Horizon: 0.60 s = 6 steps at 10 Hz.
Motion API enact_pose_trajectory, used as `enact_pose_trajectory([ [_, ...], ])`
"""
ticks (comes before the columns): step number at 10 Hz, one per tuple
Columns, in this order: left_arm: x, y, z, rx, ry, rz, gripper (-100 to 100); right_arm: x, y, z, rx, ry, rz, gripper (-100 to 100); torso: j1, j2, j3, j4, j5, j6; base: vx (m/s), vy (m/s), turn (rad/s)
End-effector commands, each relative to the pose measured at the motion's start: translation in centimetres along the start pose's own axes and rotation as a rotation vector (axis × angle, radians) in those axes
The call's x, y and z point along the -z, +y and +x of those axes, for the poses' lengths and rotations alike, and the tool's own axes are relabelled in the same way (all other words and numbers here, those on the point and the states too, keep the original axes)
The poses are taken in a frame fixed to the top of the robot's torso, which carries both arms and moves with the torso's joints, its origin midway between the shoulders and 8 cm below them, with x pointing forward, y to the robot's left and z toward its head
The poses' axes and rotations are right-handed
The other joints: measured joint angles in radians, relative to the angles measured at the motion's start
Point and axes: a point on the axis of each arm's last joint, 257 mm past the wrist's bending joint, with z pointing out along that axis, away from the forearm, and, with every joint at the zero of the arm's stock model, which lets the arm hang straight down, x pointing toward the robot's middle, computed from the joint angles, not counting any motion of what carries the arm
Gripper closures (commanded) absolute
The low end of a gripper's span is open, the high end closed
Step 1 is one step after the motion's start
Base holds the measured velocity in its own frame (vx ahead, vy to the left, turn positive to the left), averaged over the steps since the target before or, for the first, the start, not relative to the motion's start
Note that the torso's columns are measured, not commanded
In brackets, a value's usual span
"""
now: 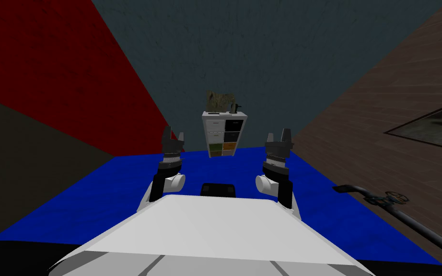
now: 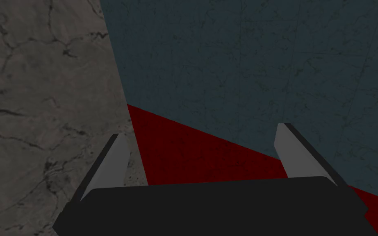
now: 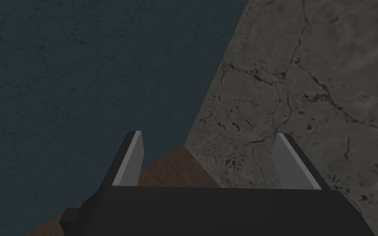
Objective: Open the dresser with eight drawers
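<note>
1. The left forearm (image 1: 159, 184) and right forearm (image 1: 282, 184) rise side by side, both pointing toward 12 o'clock.
2. The left gripper (image 1: 173, 136) sits at about 11 o'clock from the chest tip, its fingers (image 2: 112, 164) standing wide apart.
3. The right gripper (image 1: 278, 136) sits at about 1 o'clock, level with the left, its fingers (image 3: 131, 159) likewise spread.
4. Both wrists seem straight, though they show small from the head.
</note>
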Motion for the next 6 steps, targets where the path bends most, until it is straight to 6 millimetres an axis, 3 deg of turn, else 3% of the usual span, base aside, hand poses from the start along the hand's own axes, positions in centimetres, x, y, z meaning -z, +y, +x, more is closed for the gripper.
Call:
enact_pose_trajectory([
  [1, 0.0, 0.0, 0.0, 0.0, 0.0, 0.0, 0, 0.0, 0.0, 0.0, 0.0, 0.0, 0.0, 0, 0.0, 0.04, -0.082, 0.041, 0.0, 0.0, 0.0, 0.0, 0.0],
  [6, 0.0, -0.01, 0.0, 0.0, 0.0, 0.0, 0, 0.0, 0.01, 0.0, 0.0, 0.0, 0.0, 0, 0.0, 0.396, -0.792, 0.396, 0.0, 0.0, 0.0, 0.0, 0.0],
])
